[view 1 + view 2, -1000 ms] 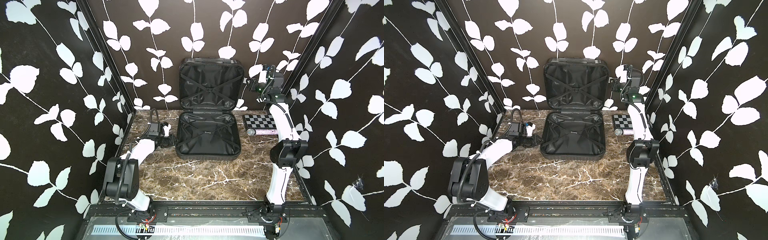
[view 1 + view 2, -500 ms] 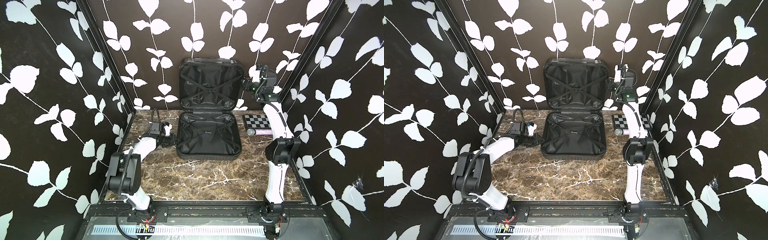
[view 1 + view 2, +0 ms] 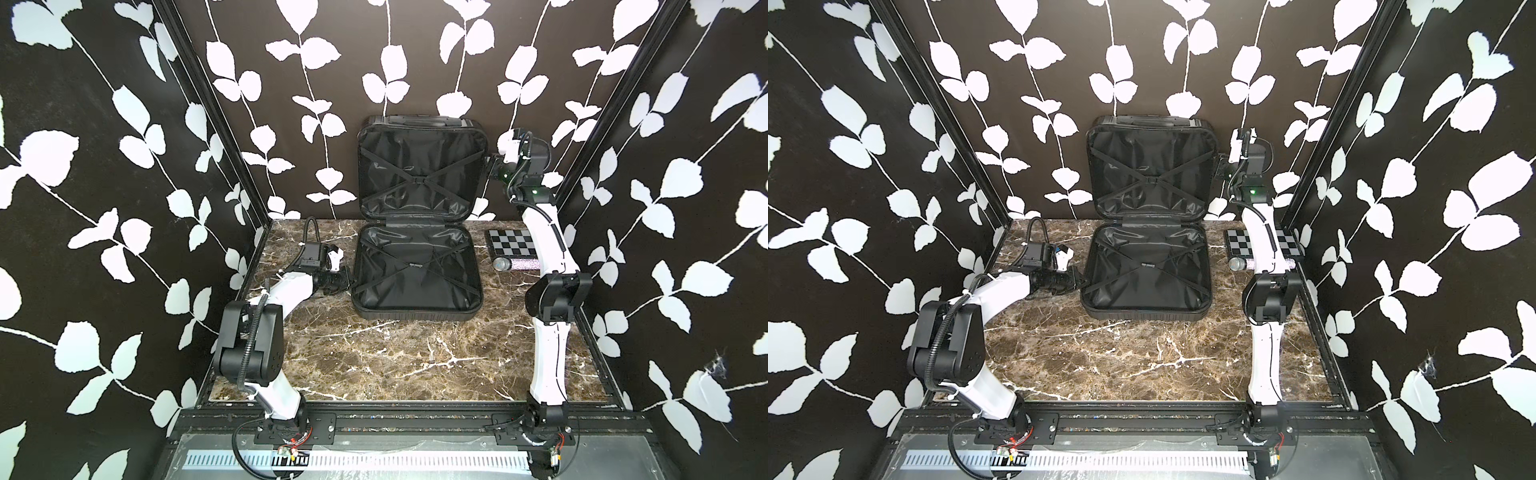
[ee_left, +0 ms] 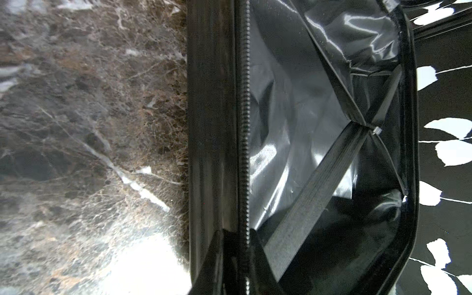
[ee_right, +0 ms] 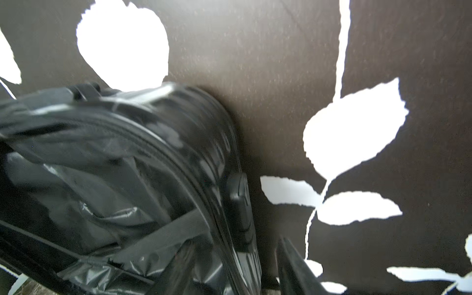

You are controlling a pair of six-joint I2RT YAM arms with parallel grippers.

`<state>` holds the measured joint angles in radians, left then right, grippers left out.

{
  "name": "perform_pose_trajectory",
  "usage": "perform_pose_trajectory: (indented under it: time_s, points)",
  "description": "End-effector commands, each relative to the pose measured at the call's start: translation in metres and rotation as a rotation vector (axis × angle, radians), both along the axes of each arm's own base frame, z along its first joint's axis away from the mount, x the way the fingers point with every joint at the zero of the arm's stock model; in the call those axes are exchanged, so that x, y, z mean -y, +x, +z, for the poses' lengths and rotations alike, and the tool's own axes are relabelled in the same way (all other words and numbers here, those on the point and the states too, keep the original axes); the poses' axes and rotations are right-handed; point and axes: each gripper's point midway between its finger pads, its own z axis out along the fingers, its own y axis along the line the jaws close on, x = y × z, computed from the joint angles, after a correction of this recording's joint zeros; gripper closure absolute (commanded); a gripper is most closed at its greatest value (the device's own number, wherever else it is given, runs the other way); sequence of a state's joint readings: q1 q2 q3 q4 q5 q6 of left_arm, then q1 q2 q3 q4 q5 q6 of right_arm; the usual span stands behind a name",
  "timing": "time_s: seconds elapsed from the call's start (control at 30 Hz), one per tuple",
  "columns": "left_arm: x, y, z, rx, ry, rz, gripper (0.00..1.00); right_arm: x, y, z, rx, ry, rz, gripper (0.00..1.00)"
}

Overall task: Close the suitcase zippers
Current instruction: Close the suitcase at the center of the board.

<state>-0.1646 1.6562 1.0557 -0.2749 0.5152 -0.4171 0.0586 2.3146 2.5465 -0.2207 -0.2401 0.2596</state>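
The black suitcase (image 3: pixel 415 286) lies wide open: one half flat on the table, its lid (image 3: pixel 419 166) upright against the back wall. Shiny lining and crossed straps show in both halves. The zippers show as a toothed track (image 4: pixel 245 127) along the flat half's rim; no pull is visible. My left gripper (image 3: pixel 351 282) (image 4: pixel 237 242) is shut on that track at the flat half's left rim. My right gripper (image 3: pixel 492 166) (image 5: pixel 235 265) is open astride the lid's right edge, one finger over the lining, the other outside the shell with a gap.
A checkered tile (image 3: pixel 511 243) and a glittery microphone (image 3: pixel 515 264) lie at the back right, partly behind my right arm. The leaf-patterned back wall (image 5: pixel 281 76) stands right behind the lid. Brown marble table (image 3: pixel 395 361) stretches in front of the suitcase.
My left gripper has closed on the flat half's rim. My right gripper has moved left, from beside the lid to astride its right edge.
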Motion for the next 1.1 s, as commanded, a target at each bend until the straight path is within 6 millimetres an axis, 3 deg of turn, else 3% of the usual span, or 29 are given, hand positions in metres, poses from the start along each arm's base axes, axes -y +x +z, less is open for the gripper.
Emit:
perform_pose_trajectory:
  time_s: [0.0,0.23,0.63,0.9,1.07]
  points:
    - [0.01,0.011,0.017,0.056,-0.036,-0.031,0.89,-0.004,0.002,0.022,0.089,0.01,0.004,0.48]
    - [0.009,0.013,0.009,0.039,-0.027,-0.029,0.91,-0.01,0.006,0.023,0.109,0.001,0.001,0.44]
    - [0.009,0.015,-0.002,0.017,-0.018,-0.033,0.93,-0.007,0.018,0.018,0.138,0.001,-0.049,0.56]
    - [0.011,0.02,0.0,0.023,-0.034,-0.017,0.94,-0.016,0.014,0.007,0.093,-0.03,-0.008,0.89]
    - [0.011,0.025,0.001,0.024,-0.043,-0.002,0.94,-0.026,0.001,0.008,0.082,-0.038,0.053,0.99]
